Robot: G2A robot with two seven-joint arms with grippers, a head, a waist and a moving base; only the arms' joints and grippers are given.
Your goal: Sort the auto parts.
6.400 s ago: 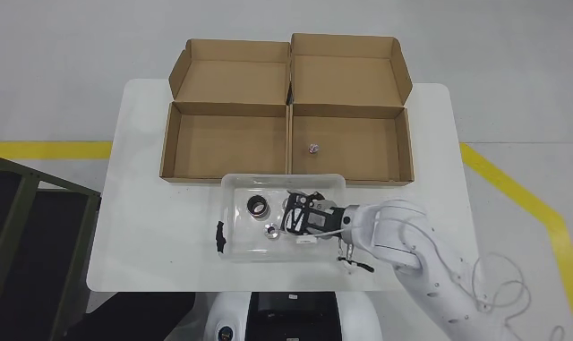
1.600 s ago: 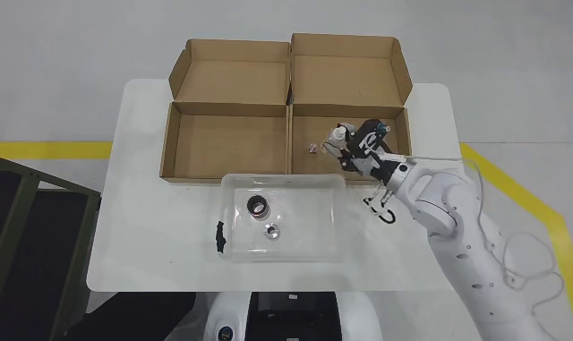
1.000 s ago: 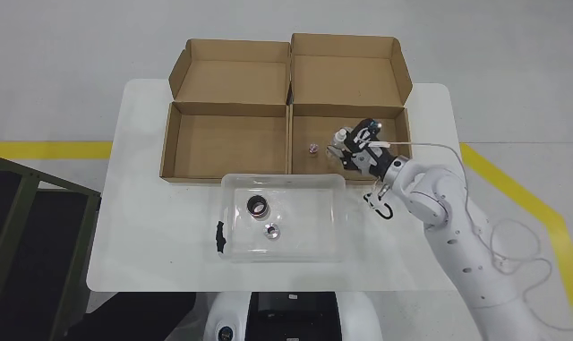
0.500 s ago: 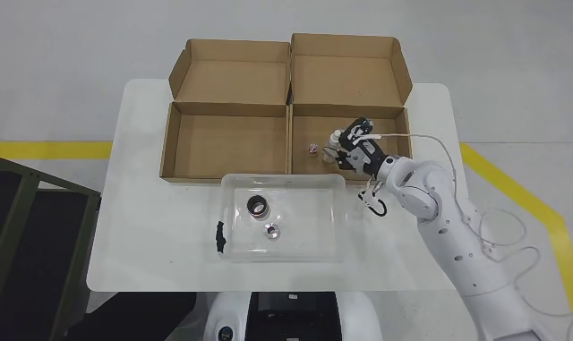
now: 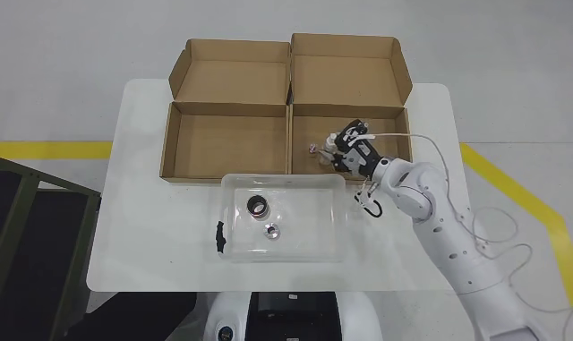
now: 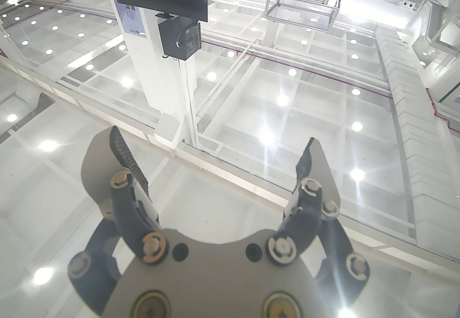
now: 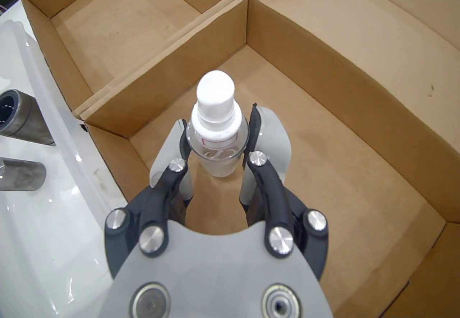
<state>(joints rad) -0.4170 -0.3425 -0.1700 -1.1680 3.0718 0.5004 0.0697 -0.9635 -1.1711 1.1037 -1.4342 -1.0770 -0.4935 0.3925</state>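
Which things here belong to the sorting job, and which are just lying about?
Job: right gripper, shut on white-capped bottle; right cardboard box, small part inside; left cardboard box; clear tray; two metal sleeves.
Lying about: black strip at tray's edge; open left gripper; yellow floor tape.

Illumination: bright, even, overhead. Glare spots mark the clear bin (image 7: pixel 77 168) wall. Cardboard boxes (image 5: pixel 228 111) behind the bin hold soft shadows. Ceiling lamps (image 6: pixel 266 135) flare.

The white tabletop (image 5: pixel 143 189) carries an open brown cardboard box (image 5: pixel 228 144) on its far left, a second open brown cardboard box (image 5: pixel 358 126) touching it on the right, a clear rectangular plastic bin (image 5: pixel 304 238) just in front of both, and a small black piece (image 5: pixel 218 236) at the bin's left wall.
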